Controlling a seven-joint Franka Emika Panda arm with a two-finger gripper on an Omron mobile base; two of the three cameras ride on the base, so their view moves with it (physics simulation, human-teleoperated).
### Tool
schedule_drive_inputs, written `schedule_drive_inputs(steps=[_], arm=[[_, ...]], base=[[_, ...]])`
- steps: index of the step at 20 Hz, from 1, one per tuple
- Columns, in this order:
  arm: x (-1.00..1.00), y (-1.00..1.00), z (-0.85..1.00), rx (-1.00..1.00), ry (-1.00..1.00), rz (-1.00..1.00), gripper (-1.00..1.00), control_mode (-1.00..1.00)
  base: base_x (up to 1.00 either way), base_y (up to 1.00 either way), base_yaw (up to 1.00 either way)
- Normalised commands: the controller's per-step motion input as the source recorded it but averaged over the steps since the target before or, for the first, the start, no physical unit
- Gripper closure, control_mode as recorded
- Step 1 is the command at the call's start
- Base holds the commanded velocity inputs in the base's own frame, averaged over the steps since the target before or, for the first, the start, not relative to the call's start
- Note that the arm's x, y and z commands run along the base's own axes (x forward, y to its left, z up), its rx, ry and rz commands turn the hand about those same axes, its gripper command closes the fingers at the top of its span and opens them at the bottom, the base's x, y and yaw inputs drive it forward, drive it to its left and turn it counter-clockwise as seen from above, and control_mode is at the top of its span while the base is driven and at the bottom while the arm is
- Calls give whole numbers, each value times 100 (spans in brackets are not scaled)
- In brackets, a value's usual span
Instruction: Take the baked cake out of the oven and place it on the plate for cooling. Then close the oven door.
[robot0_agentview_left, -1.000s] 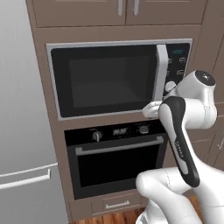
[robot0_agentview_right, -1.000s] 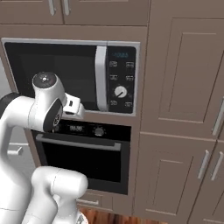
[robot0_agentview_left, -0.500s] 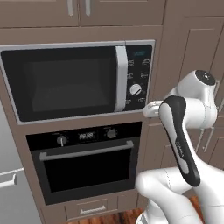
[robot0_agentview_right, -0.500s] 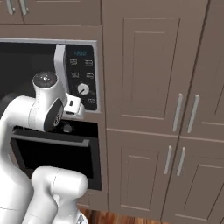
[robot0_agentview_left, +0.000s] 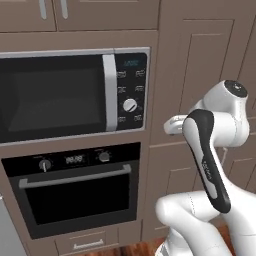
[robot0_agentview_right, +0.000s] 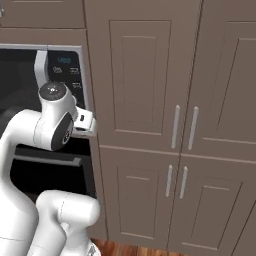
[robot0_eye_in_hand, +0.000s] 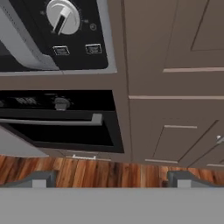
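Note:
The black oven (robot0_agentview_left: 75, 192) sits under the microwave, with two small knobs and a display on its top strip. The oven door (robot0_agentview_left: 80, 205) is shut, its silver bar handle (robot0_agentview_left: 75, 178) running along the top edge. In the hand view the oven (robot0_eye_in_hand: 61, 116) lies to the left, with the handle (robot0_eye_in_hand: 50, 120) across it. My gripper (robot0_eye_in_hand: 113, 181) is open and empty, well back from the oven front and pointing at the seam between oven and cabinets. The arm hides much of the oven (robot0_agentview_right: 50, 172) in the right base view. The cake and the plate are out of view.
A silver-trimmed microwave (robot0_agentview_left: 70, 95) with a keypad and white dial (robot0_agentview_left: 130, 105) hangs above the oven. Tall brown cabinet doors (robot0_agentview_right: 150, 80) with bar handles (robot0_agentview_right: 182, 127) stand to the right. A small drawer (robot0_agentview_left: 87, 244) sits below the oven, above a wooden floor (robot0_eye_in_hand: 109, 170).
The whole picture has slid left in both base views, so the camera has moved right along the cabinets. The fridge has almost left the picture. The gripper stays open.

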Motion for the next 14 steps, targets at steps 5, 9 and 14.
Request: schedule_drive_inputs(steps=[5,9,14], arm=[[0,0,0,0,0,0,-100,100],[0,0,0,0,0,0,-100,100],[0,0,0,0,0,0,-100,100]], base=[[34,-36,0],[34,-40,0],[36,-29,0]])
